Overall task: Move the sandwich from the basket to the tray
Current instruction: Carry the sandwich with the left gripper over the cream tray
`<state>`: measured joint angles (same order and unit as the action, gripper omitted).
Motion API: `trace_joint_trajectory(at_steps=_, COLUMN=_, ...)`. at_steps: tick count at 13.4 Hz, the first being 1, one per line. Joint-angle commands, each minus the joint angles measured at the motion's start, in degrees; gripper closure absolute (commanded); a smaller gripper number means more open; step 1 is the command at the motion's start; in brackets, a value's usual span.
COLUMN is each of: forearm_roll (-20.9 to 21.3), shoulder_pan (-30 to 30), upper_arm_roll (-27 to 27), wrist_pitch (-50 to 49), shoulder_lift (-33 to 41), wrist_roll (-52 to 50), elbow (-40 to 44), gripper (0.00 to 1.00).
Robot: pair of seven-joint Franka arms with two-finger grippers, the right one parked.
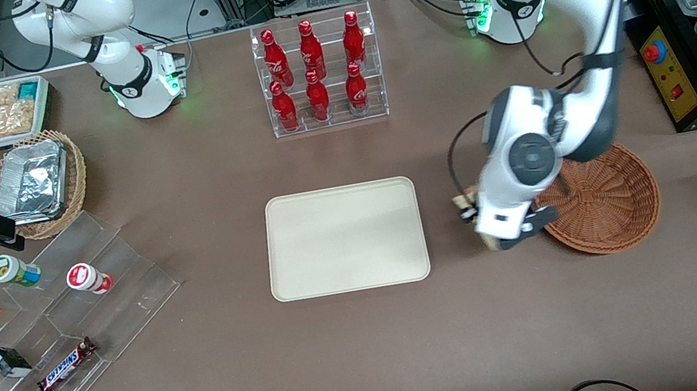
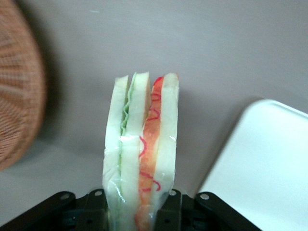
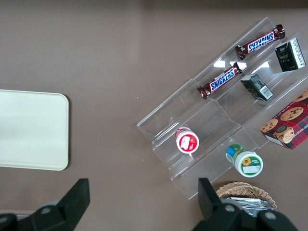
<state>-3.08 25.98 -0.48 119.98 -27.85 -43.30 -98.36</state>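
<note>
Gripper (image 1: pixel 510 236) hangs over bare table (image 1: pixel 349 365), between tray (image 1: pixel 345 238) and basket (image 1: pixel 604 202), close beside the basket rim. Wrist view: fingers (image 2: pixel 168 211) clamped on the sandwich (image 2: pixel 142 154), one on each bread face, wedge held on edge with the cut side showing. Layers visible: green filling by one slice, red by the next, clear wrap over all. Sandwich is lifted clear of the basket (image 2: pixel 19 86) and not over the tray (image 2: pixel 262 168); brown tabletop lies under it. Tray surface is bare cream. From the front, the wrist housing hides most of the sandwich; only a pale bit shows at the gripper. Bottle rack (image 1: pixel 321 72) stands farther from the front camera than the tray.
</note>
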Motion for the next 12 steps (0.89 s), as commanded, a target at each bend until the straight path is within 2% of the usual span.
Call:
trace_joint_trajectory(at_steps=1, forearm_roll=-0.52, shoulder_pan=5.38, upper_arm_roll=-0.66, wrist_pitch=3.66, shoulder_lift=-6.32, wrist_roll=0.68, elbow=5.71, gripper=0.71)
trace_joint_trajectory(at_steps=4, forearm_roll=-0.44, shoulder_pan=9.43, upper_arm_roll=-1.1, wrist_pitch=6.14, shoulder_lift=-11.42, wrist_roll=4.43, elbow=10.27, gripper=0.69)
trace_joint_trajectory(at_steps=6, forearm_roll=-0.52, shoulder_pan=9.79, upper_arm_roll=-2.59, wrist_pitch=6.23, shoulder_lift=-13.54, wrist_roll=9.36, elbow=11.35, gripper=0.66)
trace_joint_trajectory(at_steps=9, forearm_roll=-0.52, shoulder_pan=9.88, upper_arm_roll=-3.12, wrist_pitch=7.46, shoulder_lift=-15.03, wrist_roll=9.9, elbow=11.35, gripper=0.65)
trace_joint_trajectory(at_steps=11, forearm_roll=-4.28, shoulder_pan=9.52, upper_arm_roll=-3.65, wrist_pitch=7.9, shoulder_lift=-16.44, wrist_roll=9.9, elbow=13.01, gripper=0.64)
trace_joint_trajectory(at_steps=12, forearm_roll=-4.56, shoulder_pan=9.53, upper_arm_roll=-3.65, wrist_pitch=7.98, shoulder_lift=-16.88, wrist_roll=9.99, elbow=13.45, gripper=0.64)
